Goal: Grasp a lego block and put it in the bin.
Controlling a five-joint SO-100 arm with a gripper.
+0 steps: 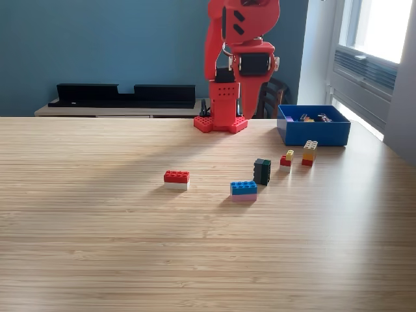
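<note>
Several lego blocks lie on the wooden table: a red-and-white one [176, 179], a blue-and-pink one [243, 190], an upright dark green one [262, 171], a small red-and-yellow one [286, 158] and a yellow, orange and red stack [309, 153]. The blue bin [314, 133] stands at the back on the exterior view's right, with a few small blocks [312, 118] inside. My red gripper [249, 112] hangs point-down in front of the arm's base, left of the bin and well above the table. Its fingers look closed together with nothing between them.
The arm's base [220, 122] is fixed at the table's far edge. Behind it stand a dark chair [272, 96] and a low shelf with black trays [123, 94]. A window ledge [364, 75] runs along the exterior view's right.
</note>
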